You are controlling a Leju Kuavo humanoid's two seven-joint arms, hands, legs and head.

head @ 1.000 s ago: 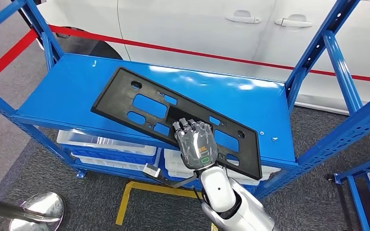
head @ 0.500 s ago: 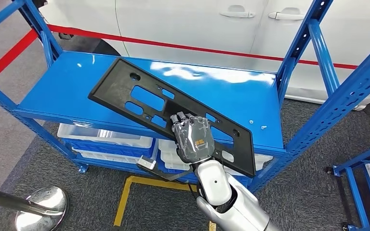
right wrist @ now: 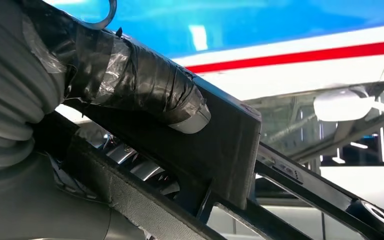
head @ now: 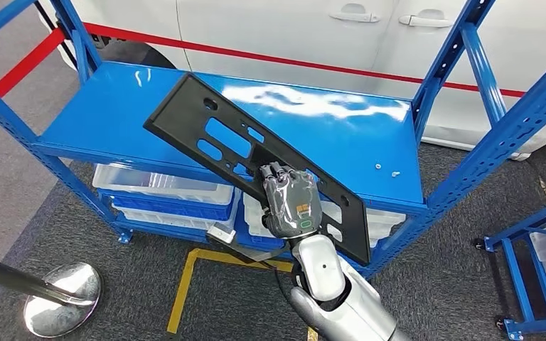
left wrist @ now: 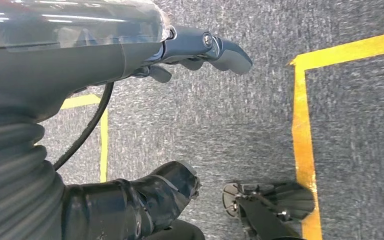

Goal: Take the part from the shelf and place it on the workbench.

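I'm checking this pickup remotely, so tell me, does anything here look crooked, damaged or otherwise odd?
Only the black part sits askew: the right hand grips its near edge, and it is held diagonally above the blue shelf, its near end overhanging the front edge. No visible damage or spills.

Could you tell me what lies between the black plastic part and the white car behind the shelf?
In the head view, bare glossy blue shelf top lies between the black part and white car.

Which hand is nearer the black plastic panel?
Right. The right hand grips the black plastic panel at its near edge over the blue shelf; the left hand hangs over the carpet.
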